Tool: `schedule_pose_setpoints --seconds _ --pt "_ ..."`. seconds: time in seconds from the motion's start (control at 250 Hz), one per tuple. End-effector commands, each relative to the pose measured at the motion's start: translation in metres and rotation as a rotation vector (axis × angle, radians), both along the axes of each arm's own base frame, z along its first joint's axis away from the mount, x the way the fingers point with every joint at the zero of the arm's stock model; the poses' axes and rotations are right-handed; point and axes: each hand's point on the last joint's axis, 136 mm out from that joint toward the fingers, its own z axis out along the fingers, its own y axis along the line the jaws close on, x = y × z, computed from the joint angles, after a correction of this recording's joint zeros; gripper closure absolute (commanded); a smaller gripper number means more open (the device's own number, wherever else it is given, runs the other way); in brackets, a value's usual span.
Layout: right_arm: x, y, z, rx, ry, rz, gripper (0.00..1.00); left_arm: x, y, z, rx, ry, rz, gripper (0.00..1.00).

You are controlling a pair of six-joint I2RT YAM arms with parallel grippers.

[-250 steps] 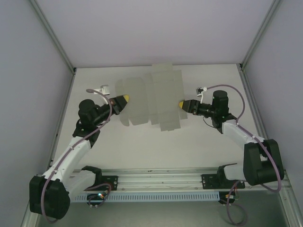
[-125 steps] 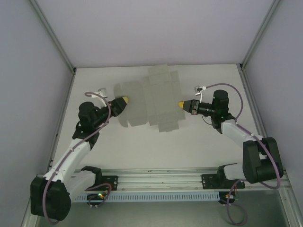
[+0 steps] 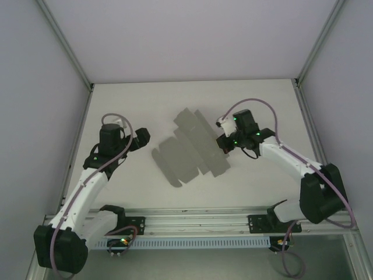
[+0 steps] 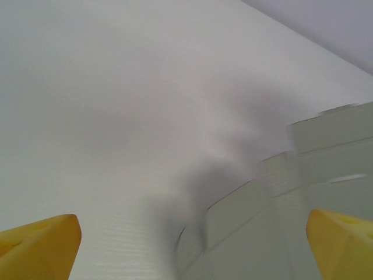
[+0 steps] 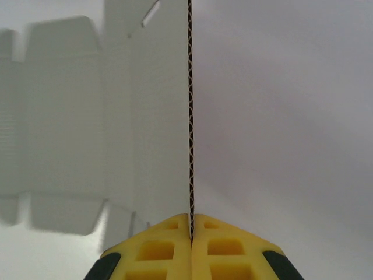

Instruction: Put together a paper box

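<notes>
So, the table (image 3: 262, 186): it was white and flat, with both arms fixed at its 6 o'clock edge.
Paper box (image 3: 192, 149): it was a flat grey cardboard sheet with flaps, not folded up at all.
Where the sheet was: it sat near the middle of the table, turned askew. One long strip ran from 11 o'clock to 5 o'clock. More flaps stuck out toward 7 o'clock.
Right claw (image 3: 224, 143): it was at the 3 o'clock side of the sheet, right on its edge. It was squeezed tight, with the thin edge of the cardboard pinched in it.
Right wrist view: the wavy cardboard edge ran straight up toward 12 o'clock from the yellow fingers (image 5: 157, 248). The rest of the sheet spread out toward 9 o'clock.
Left claw (image 3: 141, 139): it was at the 9 o'clock side of the sheet, near it but not touching. It was spread wide apart and had nothing in it.
Left wrist view: one yellow fingertip (image 4: 38, 245) was at 7 o'clock and the other at 5 o'clock. Grey flaps showed at 4 o'clock.
Hard to see: the pinched side may have been lifted a little off the table.
</notes>
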Motion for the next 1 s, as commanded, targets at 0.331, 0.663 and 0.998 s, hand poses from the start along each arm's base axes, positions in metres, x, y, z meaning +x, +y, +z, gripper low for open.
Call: schedule_pose_setpoints --seconds 0.331,0.663,0.998 --pt "0.035 0.030 0.000 -0.439 -0.562 0.155 1.00 0.044 -0.121 0.040 -0.198 -0.048 -0.409 0.00" --pt "0.027 0.039 -0.004 -0.400 -0.571 0.185 1.00 0.061 -0.165 0.015 -0.318 0.086 -0.528 0.00" --pt "0.011 0.054 0.001 -0.311 -0.575 0.287 1.00 0.071 -0.169 -0.014 -0.286 0.139 -0.524 0.09"
